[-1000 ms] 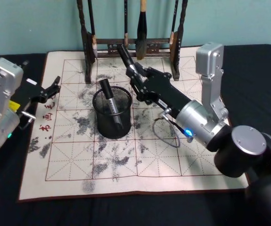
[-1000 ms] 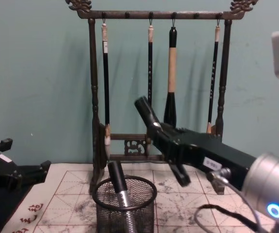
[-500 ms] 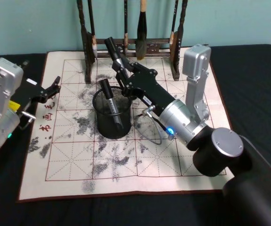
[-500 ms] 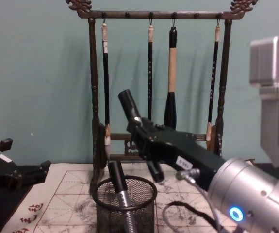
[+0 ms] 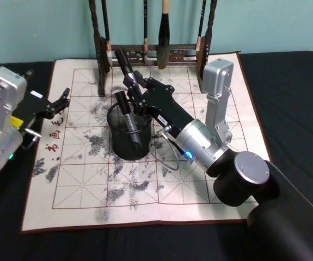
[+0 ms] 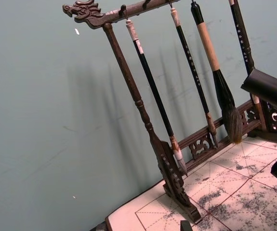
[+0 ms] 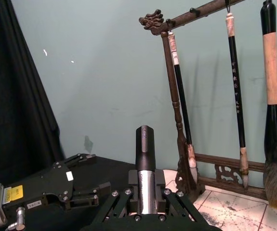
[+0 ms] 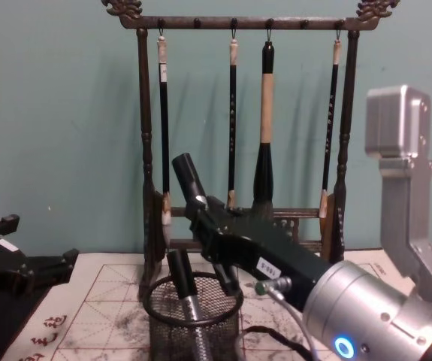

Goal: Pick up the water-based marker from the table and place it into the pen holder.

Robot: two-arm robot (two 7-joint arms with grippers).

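My right gripper (image 5: pixel 134 90) is shut on a black water-based marker (image 5: pixel 125 64), held tilted with its upper end toward the brush rack. The marker's lower end hangs over the back rim of the pen holder (image 5: pixel 130 136), a black mesh cup on the cream mat of the table (image 5: pixel 210 185). From the chest, the held marker (image 8: pixel 188 176) slants above the pen holder (image 8: pixel 193 320), with the right gripper (image 8: pixel 205 209) around its middle. A second silver-and-black marker (image 5: pixel 128 115) leans inside the cup. The right wrist view has the held marker (image 7: pixel 145 159) upright between the fingers. My left gripper (image 5: pixel 58 103) is parked open at the mat's left edge.
A tall dark wooden rack (image 8: pixel 146 150) with several hanging calligraphy brushes (image 8: pixel 266 113) stands right behind the cup. The right arm's grey elbow link (image 5: pixel 217 92) rises over the mat's right half. The mat's front part (image 5: pixel 145 201) holds only ink smudges.
My right gripper has carried the marker leftward, from right of the cup to over its back rim. The left arm has not moved.
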